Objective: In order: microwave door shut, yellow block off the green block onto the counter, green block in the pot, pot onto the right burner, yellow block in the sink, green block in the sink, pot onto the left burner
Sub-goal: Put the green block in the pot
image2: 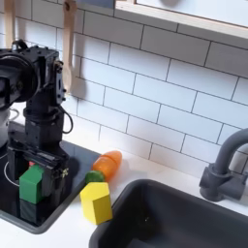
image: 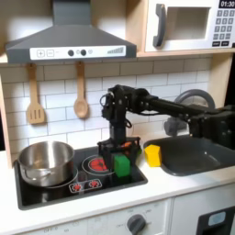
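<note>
Across the toy kitchen's white counter point(image: 174, 184), the black WidowX arm reaches from the right of the first exterior view toward the cooktop point(image: 55, 191), its gripper point(image: 119, 151) pointing straight down over the green block point(image: 121, 165). That block sits at the cooktop's right edge, near the red-ringed burner point(image: 95, 165); in the second exterior view the green block point(image2: 32, 182) appears at lower left, directly under the gripper point(image2: 37, 163), whose fingers point(image2: 56, 170) frame it from above. Whether they are spread clear of the block or pinching it cannot be told from either view.

The yellow block point(image: 152, 155) rests on the counter between cooktop and sink point(image: 197, 152); the second exterior view shows the yellow block point(image2: 96, 202) beside the sink point(image2: 170, 223) rim, apart from the green one. An orange-and-green toy vegetable point(image2: 105, 167) lies behind it on the counter.

The pot point(image: 44, 161) stands on the burner at the first exterior view's left. At upper right of that frame, the microwave door point(image: 184, 26) is closed flush. A dark faucet point(image2: 225, 167) curves over the basin at the second exterior view's right. Two wooden utensils point(image: 35, 96) hang on the tiled wall beneath the range hood point(image: 72, 41).
</note>
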Available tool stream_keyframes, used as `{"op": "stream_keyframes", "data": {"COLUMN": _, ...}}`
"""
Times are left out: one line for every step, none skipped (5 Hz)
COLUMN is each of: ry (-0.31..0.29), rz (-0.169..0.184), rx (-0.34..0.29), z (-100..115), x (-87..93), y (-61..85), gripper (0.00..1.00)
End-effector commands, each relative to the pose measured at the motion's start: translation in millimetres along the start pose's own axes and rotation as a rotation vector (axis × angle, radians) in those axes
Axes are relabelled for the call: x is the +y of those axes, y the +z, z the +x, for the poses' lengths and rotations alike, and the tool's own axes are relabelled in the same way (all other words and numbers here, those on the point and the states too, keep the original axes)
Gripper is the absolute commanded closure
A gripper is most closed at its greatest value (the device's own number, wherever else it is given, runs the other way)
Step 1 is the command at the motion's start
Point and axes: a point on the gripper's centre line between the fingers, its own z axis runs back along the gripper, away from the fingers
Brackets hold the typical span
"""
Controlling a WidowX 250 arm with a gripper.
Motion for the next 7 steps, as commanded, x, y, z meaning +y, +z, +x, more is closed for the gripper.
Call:
{"op": "stream_keyframes", "data": {"ry": -0.016, "rz": 0.000, "rx": -0.007, "z": 2.5, "x": 2.4, "y": -6.3, "gripper": 0.00}}
{"op": "stream_keyframes", "data": {"ry": -0.029, "rz": -0.002, "rx": -0.001, "z": 4.3, "x": 4.0, "y": -13.3, "gripper": 0.00}}
{"op": "stream_keyframes", "data": {"ry": -0.029, "rz": -0.001, "rx": -0.002, "z": 2.7, "x": 4.6, "y": -15.6, "gripper": 0.00}}
{"op": "stream_keyframes", "data": {"ry": -0.036, "rz": -0.003, "rx": -0.005, "z": 2.7, "x": 2.6, "y": -17.4, "gripper": 1.00}}
{"op": "stream_keyframes", "data": {"ry": -0.018, "rz": 0.008, "rx": -0.017, "z": 0.8, "x": 6.5, "y": -15.6, "gripper": 1.00}}
{"op": "stream_keyframes", "data": {"ry": -0.021, "rz": 0.008, "rx": -0.035, "z": -2.0, "x": 7.7, "y": -10.9, "gripper": 1.00}}
{"op": "stream_keyframes", "data": {"ry": -0.028, "rz": 0.003, "rx": -0.050, "z": -3.2, "x": 3.3, "y": -4.6, "gripper": 1.00}}
